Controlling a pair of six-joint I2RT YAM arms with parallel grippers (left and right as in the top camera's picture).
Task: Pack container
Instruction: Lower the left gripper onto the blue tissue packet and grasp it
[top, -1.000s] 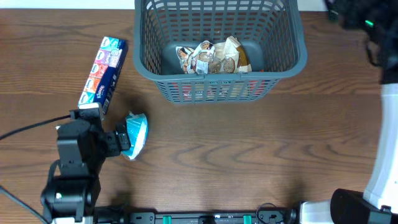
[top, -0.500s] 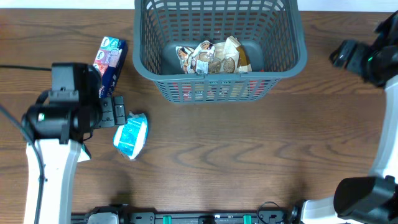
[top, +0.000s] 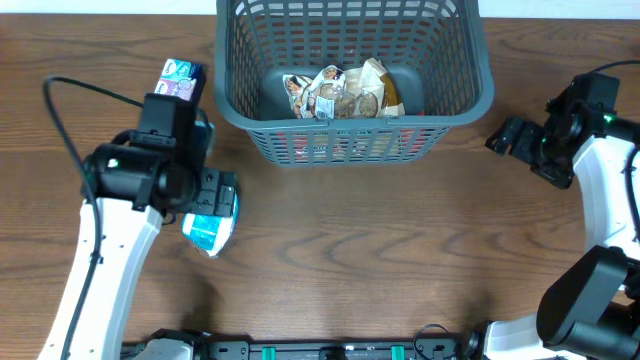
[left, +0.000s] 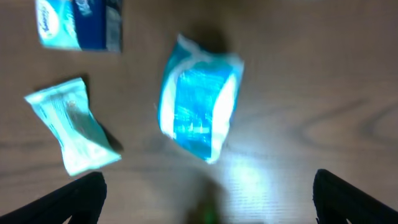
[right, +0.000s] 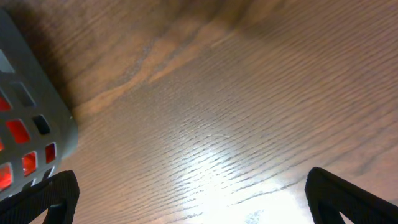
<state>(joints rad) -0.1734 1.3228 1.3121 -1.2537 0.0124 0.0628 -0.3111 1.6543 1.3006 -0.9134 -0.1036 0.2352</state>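
Observation:
The container (top: 455, 95), a large grey-blue slotted basket, stands at the back centre with crinkled snack packets (top: 335, 92) inside. A blue packet (top: 208, 230) lies on the table to its front left; in the left wrist view the blue packet (left: 199, 106) sits just ahead of my jaws. My left gripper (top: 222, 192) hovers open over its far end, fingertips wide apart (left: 208, 205) with nothing between them. My right gripper (top: 505, 138) is open beside the basket's right wall, over bare wood (right: 199, 205). The basket corner (right: 31, 124) shows at the left there.
A tissue box (top: 180, 78) lies left of the basket, half under my left arm; the tissue box (left: 78, 22) also shows in the left wrist view. Next to the blue packet lies a pale teal packet (left: 74, 127). A cable (top: 70, 110) loops at the far left.
My left arm has shifted slightly and its gripper has come from beside the blue packet to over it. My right arm has come down from the back right corner to the basket's right side.

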